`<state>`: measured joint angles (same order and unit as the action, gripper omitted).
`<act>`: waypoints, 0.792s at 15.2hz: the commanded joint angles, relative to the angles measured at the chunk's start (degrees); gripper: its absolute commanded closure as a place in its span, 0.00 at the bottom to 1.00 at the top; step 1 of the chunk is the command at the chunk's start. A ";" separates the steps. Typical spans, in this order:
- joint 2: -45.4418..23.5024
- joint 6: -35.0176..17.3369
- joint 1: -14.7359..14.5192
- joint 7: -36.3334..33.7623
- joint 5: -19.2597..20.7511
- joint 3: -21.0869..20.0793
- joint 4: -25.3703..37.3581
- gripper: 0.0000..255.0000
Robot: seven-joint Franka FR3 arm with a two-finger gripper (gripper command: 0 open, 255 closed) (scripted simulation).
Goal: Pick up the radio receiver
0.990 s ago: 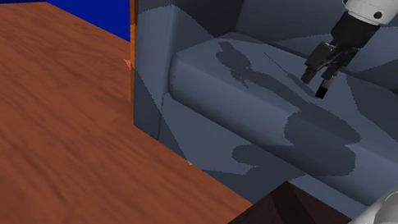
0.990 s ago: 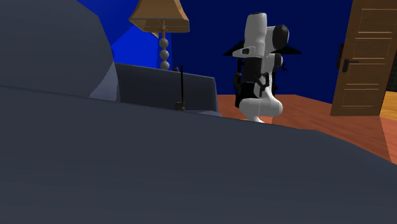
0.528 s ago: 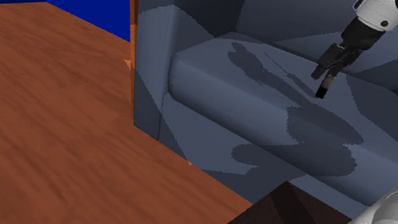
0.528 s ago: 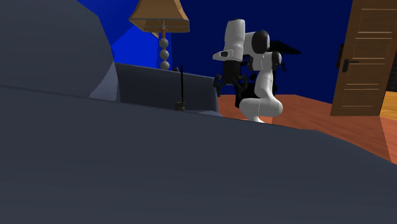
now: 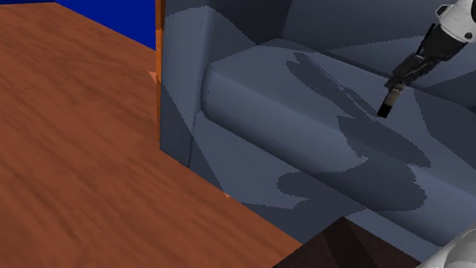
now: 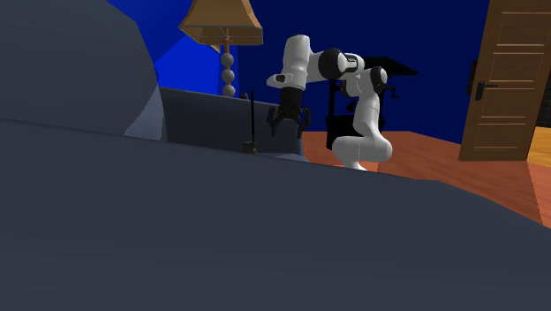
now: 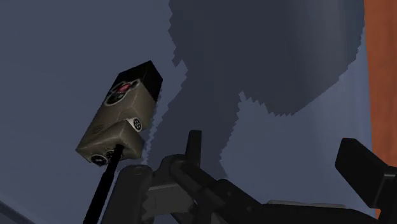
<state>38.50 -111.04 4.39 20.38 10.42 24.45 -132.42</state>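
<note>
radio receiver (image 7: 121, 118): olive-tan box with a black far end, sitting on the sofa's seat cushion (image 5: 254, 83). Nothing but the cushion touches it.
antenna (image 7: 100, 189): thin black rod coming off the radio's end nearest my hand. In the second exterior view it stands upright, so I'd guess the radio is parked on its black end. Not 100% sure on that.
gripper (image 7: 277, 153): mine, hanging above the radio and off to one side of it. The radio sits outside my nearer finger, not in the gap.
fingers (image 7: 193, 145): spread wide apart, nothing in them.
why spread: the box looks fairly chunky, so I want the full gap ready before I get anywhere near the radio.
why off to the side: my guess is it's so the palm stays off that rod. Coming straight down over the radio would put the antenna right into my hand.
stage: approach, I reckon. Nothing gripped, nothing lifted.
next move, as I see it: slide across until the radio's body sits between my pads, drop lower beside the antenna, then close on the box's two narrow sides.
what could go wrong: a tall thing on a soft cushion probably tips easily, so one finger bump could knock the radio over. Closing on the rod instead of the body would give a lousy hold.
</note>
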 commanded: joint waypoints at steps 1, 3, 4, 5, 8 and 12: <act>-2.50 -2.62 -0.50 3.27 -0.10 3.26 1.44 0.00; -4.88 -4.63 -1.25 6.53 -0.64 6.53 3.27 0.00; -6.16 -5.59 -1.72 8.23 -1.09 8.22 4.30 0.00; -7.49 -6.51 -2.29 9.96 -1.66 9.96 5.40 0.00; -11.86 -8.98 -4.47 15.54 -4.27 15.53 9.15 0.00; -12.89 -11.65 -4.91 17.02 -4.90 17.15 7.78 0.00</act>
<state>25.49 -121.77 -0.60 37.27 5.42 41.48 -123.70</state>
